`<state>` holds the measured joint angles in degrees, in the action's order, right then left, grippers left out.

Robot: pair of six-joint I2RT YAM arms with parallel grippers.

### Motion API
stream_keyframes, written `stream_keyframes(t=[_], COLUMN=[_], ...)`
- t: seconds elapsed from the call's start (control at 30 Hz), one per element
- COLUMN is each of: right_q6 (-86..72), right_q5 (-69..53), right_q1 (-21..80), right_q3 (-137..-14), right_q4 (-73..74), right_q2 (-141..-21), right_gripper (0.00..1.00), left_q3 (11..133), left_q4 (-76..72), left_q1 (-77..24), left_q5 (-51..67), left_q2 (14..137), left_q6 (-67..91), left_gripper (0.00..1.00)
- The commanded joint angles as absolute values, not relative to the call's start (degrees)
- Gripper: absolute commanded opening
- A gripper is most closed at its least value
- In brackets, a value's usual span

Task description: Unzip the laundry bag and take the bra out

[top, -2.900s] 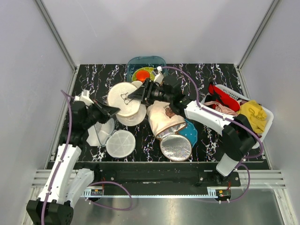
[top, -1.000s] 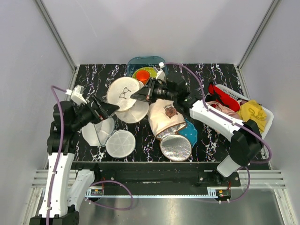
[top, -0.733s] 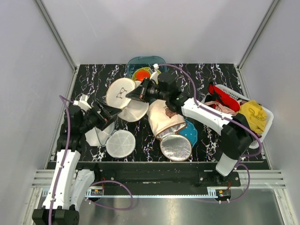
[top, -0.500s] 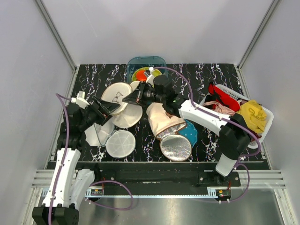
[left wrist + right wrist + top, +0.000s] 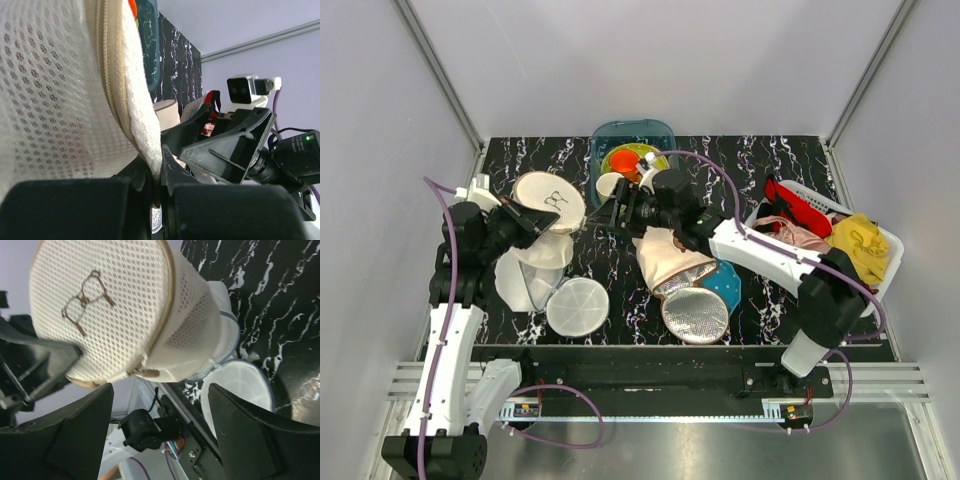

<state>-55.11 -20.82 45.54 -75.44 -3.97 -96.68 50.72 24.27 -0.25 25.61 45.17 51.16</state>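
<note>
Seen from overhead, the left gripper [image 5: 538,224] held the laundry bag [image 5: 548,200] off the black marbled table [image 5: 520,160] at its left rear, the flat round face with the small bra drawing [image 5: 555,197] turned upward. The right gripper [image 5: 605,215] hung just to the bag's right, apart from it. Below the raised bag a second white round mesh bag [image 5: 577,306] lay on the table, with a cream cylindrical bag [image 5: 665,262] and its silver-lined lid [image 5: 696,316] near the centre. A teal tub [image 5: 630,126] sat at the back, and a white basket [image 5: 892,262] of red, pink and yellow garments stood at the right edge. The left wrist camera showed the left gripper's fingers [image 5: 172,180] pressed together on the lacy edge of the bag [image 5: 50,100], right beside the tan zip [image 5: 111,75], whose teeth were closed along the stretch in view. The right arm filled the background. From the right wrist camera, the right gripper's fingers [image 5: 55,435] stood wide apart with nothing between them. The bag [image 5: 115,315] hung beyond them, tilted, its drawing [image 5: 84,304] facing the lens and the zip band circling the rim. The other round mesh bag [image 5: 235,395] lay on the table below. What the bag held could not be made out in any view.
</note>
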Motion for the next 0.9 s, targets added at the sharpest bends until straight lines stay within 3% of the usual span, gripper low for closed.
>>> stream_keyframes(t=[0.0,0.13,0.17,0.23,0.37,0.5,0.6,0.83,0.87], right_q6=[-47.7,-39.7,-38.2,-33.7,-28.4,-26.2,-24.3,-23.1,-23.0], right_q5=[-15.5,-15.2,-14.7,-14.3,-20.1,-19.6,-17.2,-13.7,-13.4], right_q1=[45.5,46.8,47.2,48.2,49.4,51.8,52.9,53.3,53.3], right_q3=[-72.3,-68.9,-68.2,-68.1,-71.2,-74.9,-78.6,-81.6,-81.8], right_q4=[-2.6,-2.8,-2.6,-1.7,-0.4,2.7,5.2,4.6,4.5], right_q2=[-89.9,-85.4,-85.0,-84.5,-87.1,-91.3,-93.5,-95.2,-95.4], right_gripper=[0.84,0.76,0.67,0.60,0.60,0.72,0.74,0.58,0.52], left_q3=[55.3,55.9,56.2,56.3,56.4,56.3,56.3,57.3,57.4], left_q4=[23.5,22.7,22.6,22.6,22.0,21.8,21.8,22.1,22.1], left_q1=[-0.1,0.0,-0.1,-0.1,0.0,-0.1,-0.1,-0.1,0.0], left_q5=[26.5,29.3,30.1,30.8,32.2,32.8,33.0,33.4,33.4], left_q2=[46.8,48.4,48.9,49.2,49.6,49.5,49.2,49.5,49.5], left_q6=[48.3,49.9,50.1,50.7,51.2,51.6,51.5,51.2,51.1], left_gripper=[0.00,0.00,0.00,0.00,0.00,0.00,0.00,0.00,0.00])
